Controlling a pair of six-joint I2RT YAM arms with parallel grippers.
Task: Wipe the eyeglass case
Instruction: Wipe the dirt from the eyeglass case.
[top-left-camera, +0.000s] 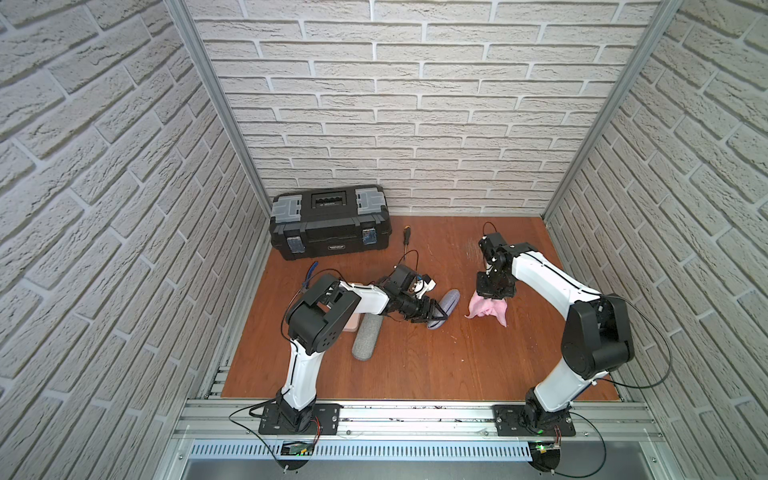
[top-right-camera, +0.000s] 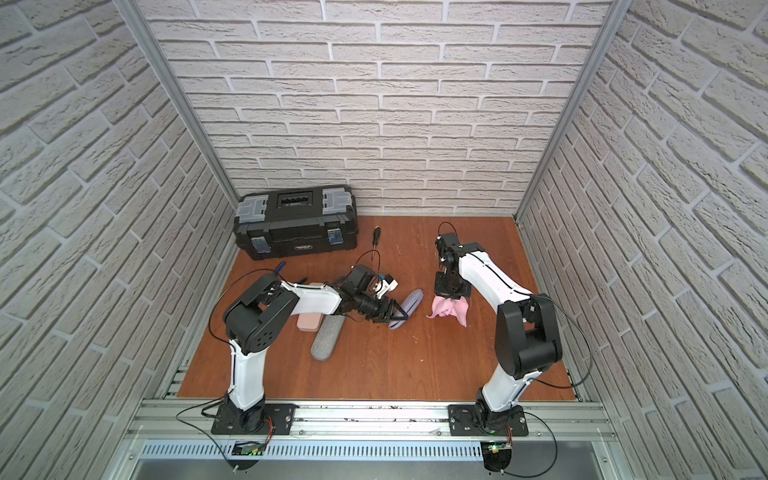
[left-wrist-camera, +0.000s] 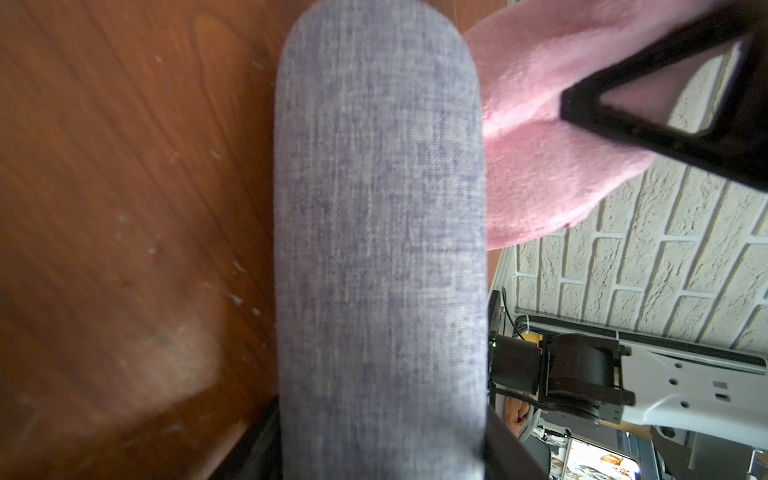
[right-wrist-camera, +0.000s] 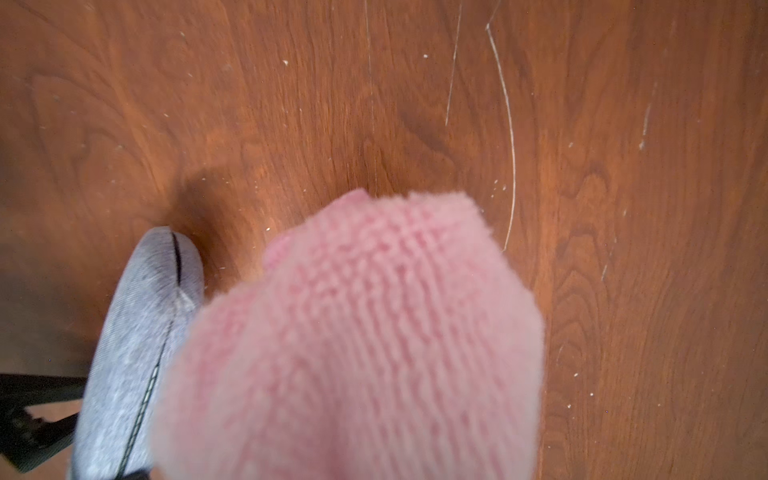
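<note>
In both top views a blue-grey fabric eyeglass case (top-left-camera: 448, 303) (top-right-camera: 410, 303) lies aslant at mid-table. My left gripper (top-left-camera: 435, 318) (top-right-camera: 397, 318) is shut on its near end. In the left wrist view the case (left-wrist-camera: 380, 249) fills the middle, with dark fingers (left-wrist-camera: 511, 453) against its sides. My right gripper (top-left-camera: 494, 296) (top-right-camera: 451, 295) points down, shut on a bunched pink cloth (top-left-camera: 488, 311) (top-right-camera: 451, 311). The cloth hangs just right of the case's far end, a small gap between them. The cloth (right-wrist-camera: 353, 353) hides the right jaws in the right wrist view, and the case (right-wrist-camera: 137, 353) shows beside it.
A grey case (top-left-camera: 368, 336) and a pink case (top-right-camera: 309, 322) lie by the left arm. At the back left stands a black toolbox (top-left-camera: 330, 222), with a screwdriver (top-left-camera: 406, 237) to the right of it and blue pliers (top-left-camera: 311, 274) in front of it. Brick-pattern walls close three sides.
</note>
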